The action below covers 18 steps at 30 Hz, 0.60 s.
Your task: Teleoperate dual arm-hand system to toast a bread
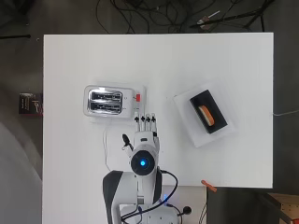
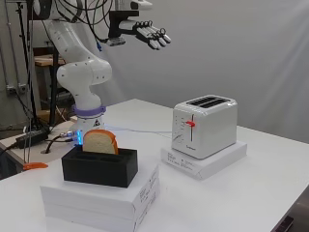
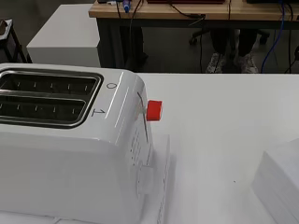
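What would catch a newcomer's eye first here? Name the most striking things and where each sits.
The white toaster with its red lever stands on a flat white box near the table's middle, both slots empty. A slice of bread stands upright in a black holder on a stack of white boxes, apart from the toaster. The hand hangs high above the table, fingers straight, holding nothing.

Glossy white plastic toaster point(image 3: 70, 158), shiny metal slot rim; matt black holder point(image 2: 99, 166); smooth white table point(image 1: 70, 60).
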Tool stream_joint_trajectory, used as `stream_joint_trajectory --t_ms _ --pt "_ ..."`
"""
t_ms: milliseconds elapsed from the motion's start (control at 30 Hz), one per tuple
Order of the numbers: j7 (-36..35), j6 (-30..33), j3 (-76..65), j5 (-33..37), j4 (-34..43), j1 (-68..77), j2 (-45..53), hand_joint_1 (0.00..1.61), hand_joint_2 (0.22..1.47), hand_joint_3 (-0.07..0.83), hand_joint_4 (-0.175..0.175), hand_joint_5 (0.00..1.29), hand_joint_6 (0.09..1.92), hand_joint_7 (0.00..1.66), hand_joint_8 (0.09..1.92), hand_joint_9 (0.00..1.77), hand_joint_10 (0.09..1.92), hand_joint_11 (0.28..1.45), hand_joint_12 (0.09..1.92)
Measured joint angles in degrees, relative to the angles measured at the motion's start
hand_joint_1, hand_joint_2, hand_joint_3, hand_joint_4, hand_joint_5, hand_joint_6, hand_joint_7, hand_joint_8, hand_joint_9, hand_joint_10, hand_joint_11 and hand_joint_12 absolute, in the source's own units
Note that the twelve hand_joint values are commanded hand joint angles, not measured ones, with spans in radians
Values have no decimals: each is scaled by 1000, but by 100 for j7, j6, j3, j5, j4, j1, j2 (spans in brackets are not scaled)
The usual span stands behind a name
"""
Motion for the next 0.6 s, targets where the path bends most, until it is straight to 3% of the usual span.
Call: stream_joint_trajectory --t_ms 600 --pt "36 45 49 -13 13 4 78 253 1142 2 -46 289 87 398 87 553 87 500 87"
